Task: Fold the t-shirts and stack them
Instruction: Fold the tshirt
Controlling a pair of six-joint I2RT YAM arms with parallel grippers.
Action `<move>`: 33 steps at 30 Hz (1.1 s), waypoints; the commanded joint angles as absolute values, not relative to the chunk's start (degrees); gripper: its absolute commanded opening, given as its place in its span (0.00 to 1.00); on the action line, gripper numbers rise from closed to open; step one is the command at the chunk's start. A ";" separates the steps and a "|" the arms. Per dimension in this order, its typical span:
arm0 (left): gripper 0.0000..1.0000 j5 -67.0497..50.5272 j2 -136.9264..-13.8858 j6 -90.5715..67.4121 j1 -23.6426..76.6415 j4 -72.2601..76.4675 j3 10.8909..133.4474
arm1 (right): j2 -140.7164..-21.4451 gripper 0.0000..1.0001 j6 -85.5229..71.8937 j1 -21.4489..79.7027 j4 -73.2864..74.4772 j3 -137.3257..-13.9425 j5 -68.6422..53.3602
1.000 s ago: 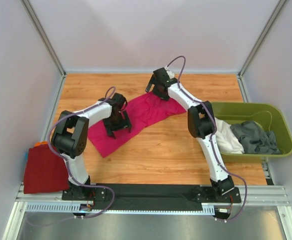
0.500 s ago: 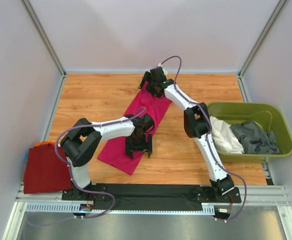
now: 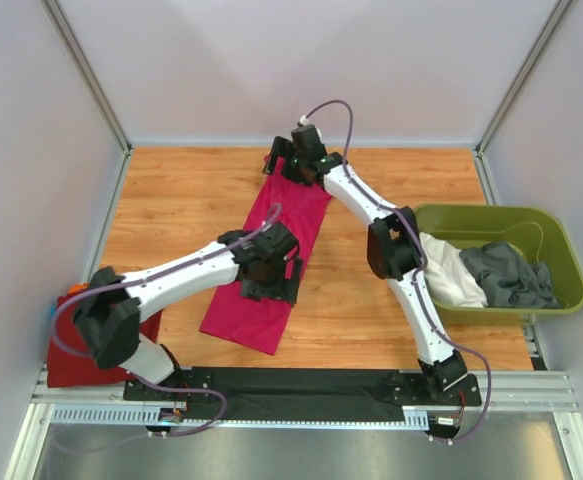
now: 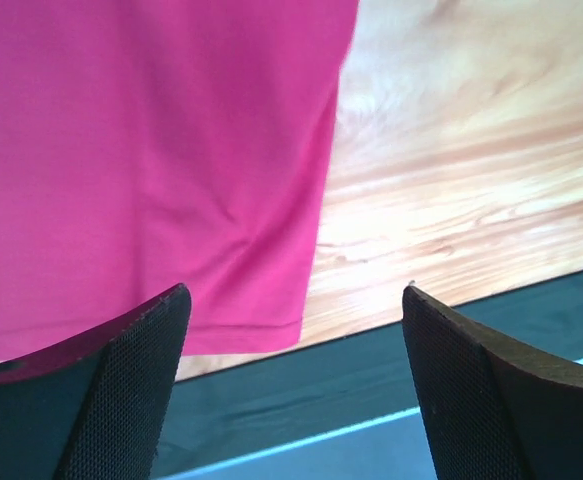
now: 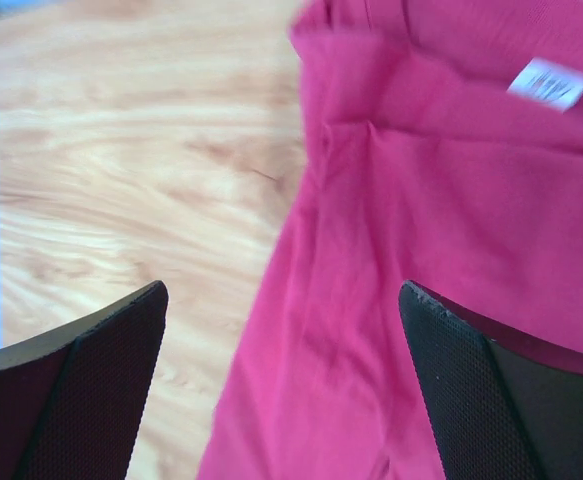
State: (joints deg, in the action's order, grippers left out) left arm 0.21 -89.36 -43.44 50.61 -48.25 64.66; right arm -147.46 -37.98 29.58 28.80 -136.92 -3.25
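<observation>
the magenta t-shirt (image 3: 249,315) is laid as a long band on the wooden table (image 3: 171,200), its near hem close to the black strip (image 3: 301,385) at the front edge, with bare wood left on both sides. a white t-shirt (image 3: 456,282) and a grey t-shirt (image 3: 511,272) are held in the olive bin (image 3: 569,272) at right; a dark red t-shirt (image 3: 71,350) is folded at the left front corner. the left gripper (image 4: 291,300) and right gripper (image 5: 281,295) are spread wide above the band, nothing pinched

A lab test cell: plain white walls (image 3: 301,60), aluminium rail (image 3: 531,385), wooden tabletop (image 3: 191,190).
</observation>
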 commanded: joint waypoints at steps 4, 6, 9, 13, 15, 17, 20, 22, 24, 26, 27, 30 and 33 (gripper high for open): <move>0.93 8.61 -81.12 -39.03 45.10 -47.40 58.02 | -128.86 1.00 -33.31 28.65 30.32 -129.48 2.43; 0.93 8.35 -81.30 -38.15 43.78 -44.49 53.73 | -128.06 1.00 -33.14 29.00 31.37 -126.31 4.56; 0.92 8.26 -82.17 -37.00 43.51 -39.65 50.11 | -129.28 1.00 -32.70 29.53 34.09 -123.75 7.03; 0.92 5.72 -83.23 -38.66 43.51 -34.90 47.73 | -133.58 1.00 -32.52 29.97 35.42 -123.40 7.38; 0.92 3.87 -83.32 -40.42 43.51 -33.49 45.88 | -135.08 1.00 -32.26 30.23 35.60 -124.10 7.82; 0.92 2.47 -83.41 -41.39 43.59 -32.35 44.31 | -137.10 1.00 -31.55 30.50 35.86 -125.32 8.26; 0.92 0.45 -83.32 -42.71 43.51 -30.94 42.37 | -139.83 1.00 -31.29 30.76 36.56 -127.43 8.61; 0.91 -1.47 -84.11 -43.06 43.68 -29.89 41.84 | -142.10 1.00 -31.11 30.76 37.09 -128.58 8.53; 0.91 -3.07 -85.94 -43.07 43.77 -29.45 41.66 | -143.34 1.00 -31.46 30.76 37.70 -129.55 8.35; 0.91 -5.79 -87.97 -42.89 43.86 -29.01 41.75 | -144.40 1.00 -31.81 30.76 36.66 -129.03 7.82; 0.91 -6.76 -88.41 -43.15 44.12 -28.83 41.84 | -145.01 1.00 -31.99 30.85 36.13 -128.68 7.47; 0.91 -9.40 -87.72 -44.56 46.40 -28.22 41.92 | -146.95 1.00 -31.56 30.85 35.60 -130.68 7.03; 0.91 -8.79 -87.01 -46.40 49.56 -29.17 43.15 | -150.89 1.00 -30.68 30.76 35.33 -135.43 5.54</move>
